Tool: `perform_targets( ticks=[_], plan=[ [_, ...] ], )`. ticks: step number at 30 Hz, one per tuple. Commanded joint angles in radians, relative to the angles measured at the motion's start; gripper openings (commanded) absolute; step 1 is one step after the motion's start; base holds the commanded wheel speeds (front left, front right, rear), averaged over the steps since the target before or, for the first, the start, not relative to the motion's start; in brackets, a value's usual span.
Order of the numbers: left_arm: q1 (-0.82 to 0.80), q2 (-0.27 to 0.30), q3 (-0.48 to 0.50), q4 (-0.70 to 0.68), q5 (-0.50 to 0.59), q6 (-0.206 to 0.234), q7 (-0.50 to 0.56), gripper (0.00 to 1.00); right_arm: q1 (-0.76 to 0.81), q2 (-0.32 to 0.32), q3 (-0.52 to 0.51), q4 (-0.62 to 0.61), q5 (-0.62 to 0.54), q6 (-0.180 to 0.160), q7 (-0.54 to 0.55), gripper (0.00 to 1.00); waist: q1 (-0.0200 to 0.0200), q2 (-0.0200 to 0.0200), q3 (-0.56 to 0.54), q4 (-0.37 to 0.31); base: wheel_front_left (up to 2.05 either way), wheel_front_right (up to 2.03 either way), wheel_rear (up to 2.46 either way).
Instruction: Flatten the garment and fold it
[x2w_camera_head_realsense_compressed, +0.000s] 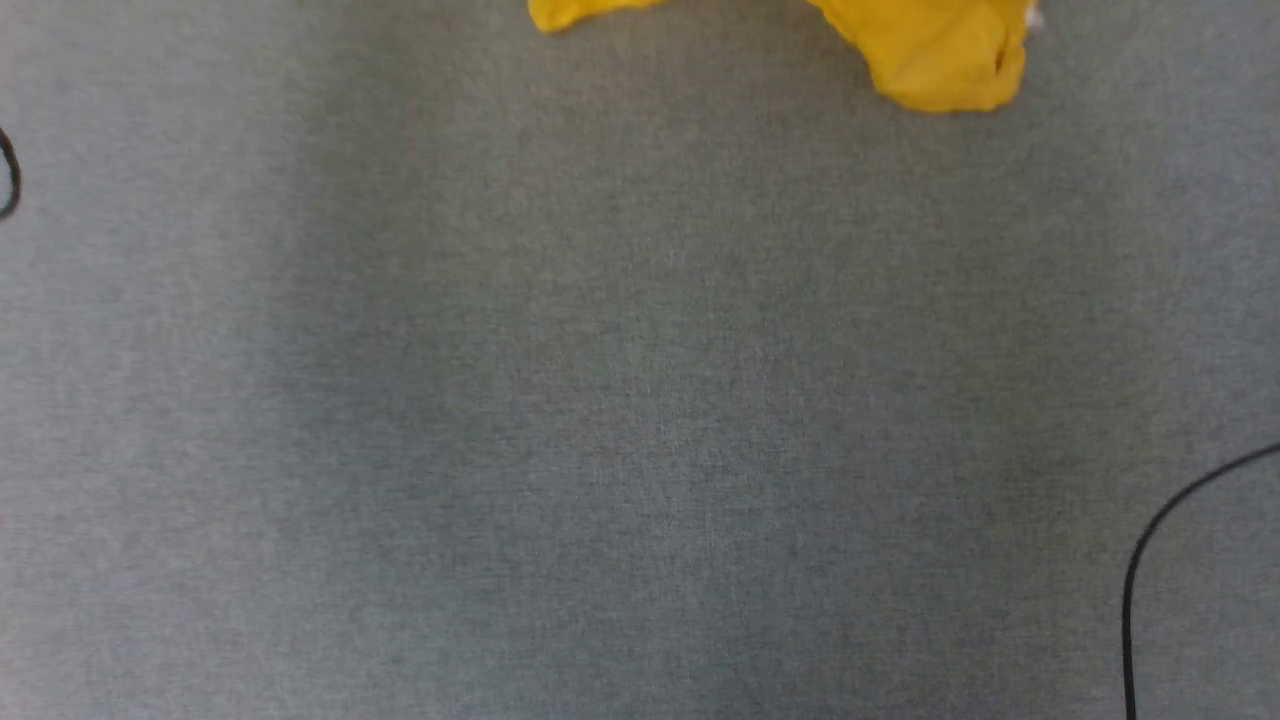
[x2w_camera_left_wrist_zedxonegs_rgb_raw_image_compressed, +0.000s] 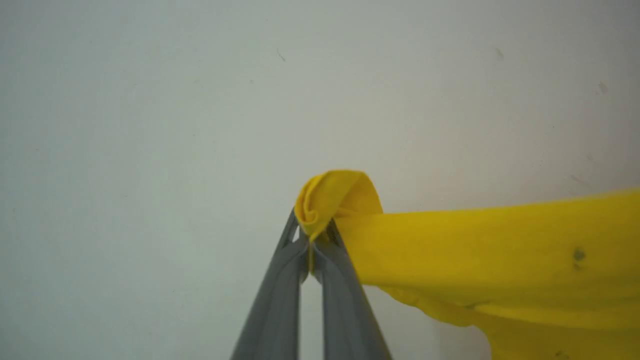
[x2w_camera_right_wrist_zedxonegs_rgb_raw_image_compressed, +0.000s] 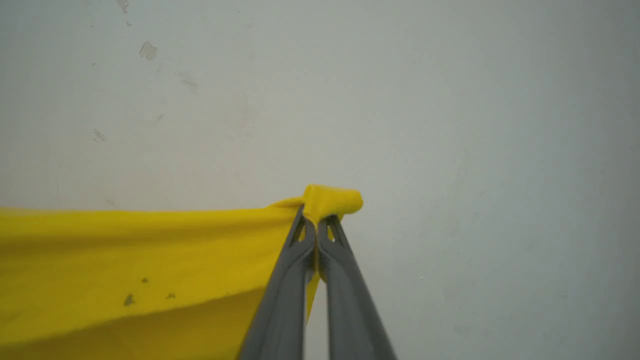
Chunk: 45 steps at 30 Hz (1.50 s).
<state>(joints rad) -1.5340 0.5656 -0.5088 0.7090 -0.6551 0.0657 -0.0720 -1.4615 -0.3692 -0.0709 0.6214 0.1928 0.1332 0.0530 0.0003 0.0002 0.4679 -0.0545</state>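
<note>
The garment is bright yellow cloth. In the left wrist view my left gripper (x2w_camera_left_wrist_zedxonegs_rgb_raw_image_compressed: 311, 235) is shut on a bunched corner of the garment (x2w_camera_left_wrist_zedxonegs_rgb_raw_image_compressed: 500, 260), which stretches away to the right. In the right wrist view my right gripper (x2w_camera_right_wrist_zedxonegs_rgb_raw_image_compressed: 316, 225) is shut on another corner of the garment (x2w_camera_right_wrist_zedxonegs_rgb_raw_image_compressed: 140, 265), which spreads to the left, taut between the two grips. In the head view, hanging parts of the garment (x2w_camera_head_realsense_compressed: 935, 50) show at the top edge over the grey table (x2w_camera_head_realsense_compressed: 640, 400). Its printed front is hidden.
Both wrist views look toward a pale, lightly marked wall (x2w_camera_left_wrist_zedxonegs_rgb_raw_image_compressed: 200, 100). In the head view a black cable (x2w_camera_head_realsense_compressed: 1150, 560) curves in at the lower right and another dark cable loop (x2w_camera_head_realsense_compressed: 8, 175) sits at the left edge of the grey cloth-covered table.
</note>
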Motion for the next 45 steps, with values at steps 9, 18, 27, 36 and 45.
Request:
perform_targets(
  ticks=[9,18,27,36,45],
  plan=[
    [-0.003,-0.042,0.013,0.165,-0.02,-0.05,-0.091,0.0,-0.035,0.038,0.134,0.18,0.047,-0.002,-0.131,0.0,-0.0003,-0.0002,0.114,-0.02,0.0,0.0,0.0],
    [0.257,-0.091,0.044,0.253,-0.094,-0.112,-0.175,0.0,0.192,0.061,0.299,0.265,0.139,-0.002,-0.191,0.0,-0.0003,-0.0002,-0.012,0.0,0.0,0.0,0.0],
    [0.725,-0.087,0.127,0.037,-0.128,-0.061,-0.189,0.0,0.634,-0.017,0.356,0.061,0.275,-0.002,-0.162,0.0,-0.0003,-0.0002,-0.23,0.023,0.0,0.0,0.0],
    [1.27,0.005,0.187,-0.478,-0.154,0.177,-0.145,0.0,1.181,0.012,0.108,-0.352,0.227,-0.002,0.025,0.0,-0.0003,-0.0002,-0.365,0.016,0.0,0.0,0.0],
    [1.693,0.079,0.243,-0.873,-0.205,0.413,-0.04,0.0,1.594,0.224,-0.166,-0.71,0.12,-0.002,0.25,0.0,-0.0003,-0.0002,-0.406,0.034,0.0,0.0,0.0]
  ],
)
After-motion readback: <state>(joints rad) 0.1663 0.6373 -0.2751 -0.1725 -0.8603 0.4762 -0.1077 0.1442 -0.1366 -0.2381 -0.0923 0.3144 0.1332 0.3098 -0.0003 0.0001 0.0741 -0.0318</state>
